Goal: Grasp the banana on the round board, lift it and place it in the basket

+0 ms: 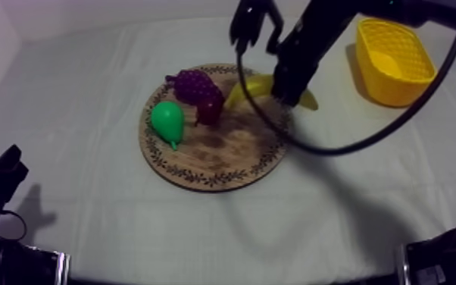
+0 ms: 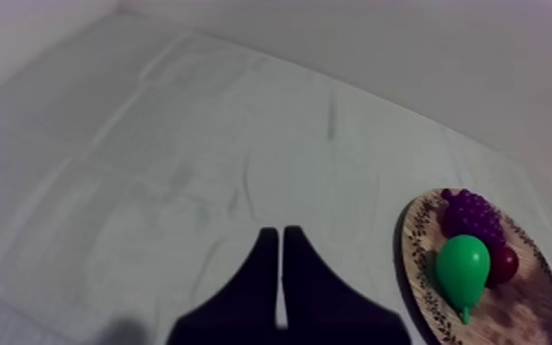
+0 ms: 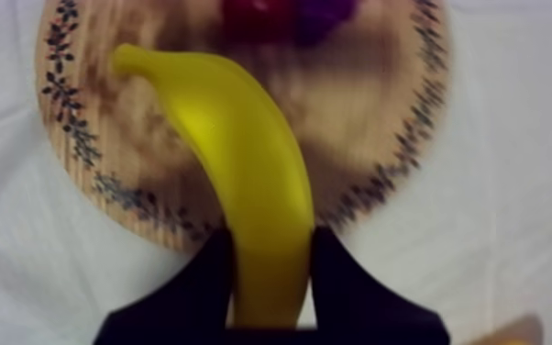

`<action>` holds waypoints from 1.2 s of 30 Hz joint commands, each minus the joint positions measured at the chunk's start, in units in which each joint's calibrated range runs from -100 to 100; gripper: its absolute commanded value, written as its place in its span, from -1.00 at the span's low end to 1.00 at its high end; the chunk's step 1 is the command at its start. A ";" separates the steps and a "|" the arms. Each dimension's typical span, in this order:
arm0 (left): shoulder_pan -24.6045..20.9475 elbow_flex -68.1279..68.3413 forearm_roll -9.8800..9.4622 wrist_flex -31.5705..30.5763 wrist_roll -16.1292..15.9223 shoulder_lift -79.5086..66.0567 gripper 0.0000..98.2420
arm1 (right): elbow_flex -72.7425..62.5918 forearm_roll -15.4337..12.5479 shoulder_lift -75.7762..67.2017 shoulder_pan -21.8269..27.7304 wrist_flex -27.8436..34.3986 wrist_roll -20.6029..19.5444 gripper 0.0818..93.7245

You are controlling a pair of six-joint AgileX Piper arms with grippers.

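The right claw clamps the banana around its middle, and one end juts ahead of it over the board; left claw closed, empty.

In the top view the right arm covers the middle of the banana — just its two ends show. In the left wrist view the picture's edge cuts off part of the wooden board, and the pear hides one side of the small red fruit. In the right wrist view the edge cuts through the grapes.
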 commanded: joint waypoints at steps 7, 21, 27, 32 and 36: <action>-0.03 0.03 -0.01 0.02 -0.01 -0.03 -1.00 | -3.79 0.11 -2.44 7.37 3.04 -2.02 -0.69; -0.03 0.03 -0.01 0.02 -0.01 -0.03 -1.00 | -13.32 0.81 -1.42 21.17 5.04 -4.47 -0.69; -0.03 0.03 -0.01 0.02 -0.01 -0.03 -1.00 | -18.14 1.43 2.62 24.87 5.89 -5.42 -0.70; -0.03 0.03 -0.01 0.02 -0.01 -0.03 -1.00 | -21.97 1.81 6.19 27.27 6.44 -5.79 -0.70; -0.03 0.03 -0.01 0.02 -0.01 -0.03 -1.00 | -23.44 1.94 8.40 28.58 6.50 -5.84 -0.70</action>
